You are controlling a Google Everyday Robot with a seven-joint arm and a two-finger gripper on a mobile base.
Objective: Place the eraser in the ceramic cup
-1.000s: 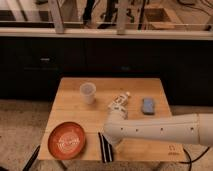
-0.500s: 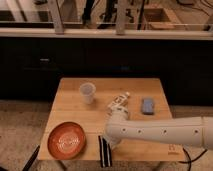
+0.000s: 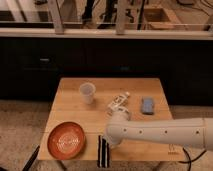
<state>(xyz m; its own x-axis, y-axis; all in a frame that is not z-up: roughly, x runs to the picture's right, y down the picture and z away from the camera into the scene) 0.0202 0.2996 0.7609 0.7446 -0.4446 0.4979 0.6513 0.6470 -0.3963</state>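
Little is done — the eraser (image 3: 103,151) is down at the table's (image 3: 75,114) front edge, well apart from the ceramic cup (image 3: 87,92), with the gripper (image 3: 107,142) just above it — whether clamped or spread I cannot tell.

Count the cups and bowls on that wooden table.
2. The small whitish ceramic cup stands back left; the orange-red round bowl sits front left. The gripper is at the front edge beside the bowl. The white arm may hide more.
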